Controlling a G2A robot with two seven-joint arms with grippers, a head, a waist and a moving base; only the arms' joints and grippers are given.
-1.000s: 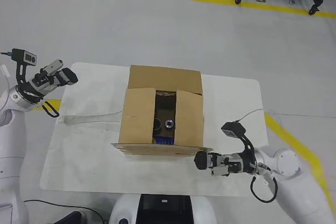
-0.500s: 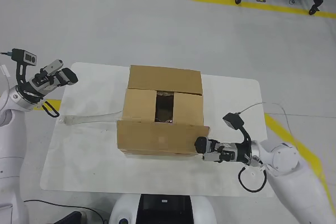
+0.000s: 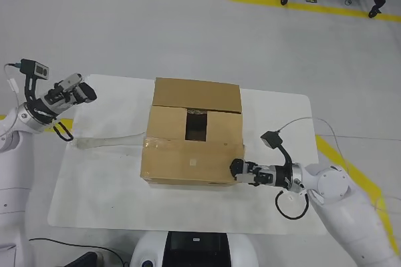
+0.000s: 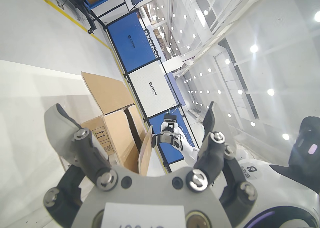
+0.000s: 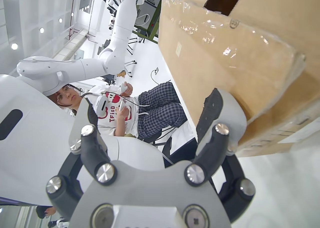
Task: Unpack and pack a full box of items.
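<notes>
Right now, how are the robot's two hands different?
The left hand hangs by the table's far corner, away from the box; the right hand is at the box's near corner. The left hand touches nothing; the right hand touches the front flap. Both are open and hold nothing.

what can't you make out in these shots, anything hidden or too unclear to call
1. Top view: the cardboard box's contents; its flaps cover all but a small dark gap, where nothing can be told.
2. Top view: the clear strip on the table beside the box; too faint to name.
3. Right wrist view: whether the right gripper's finger touches the box corner; the finger itself hides the spot.
</notes>
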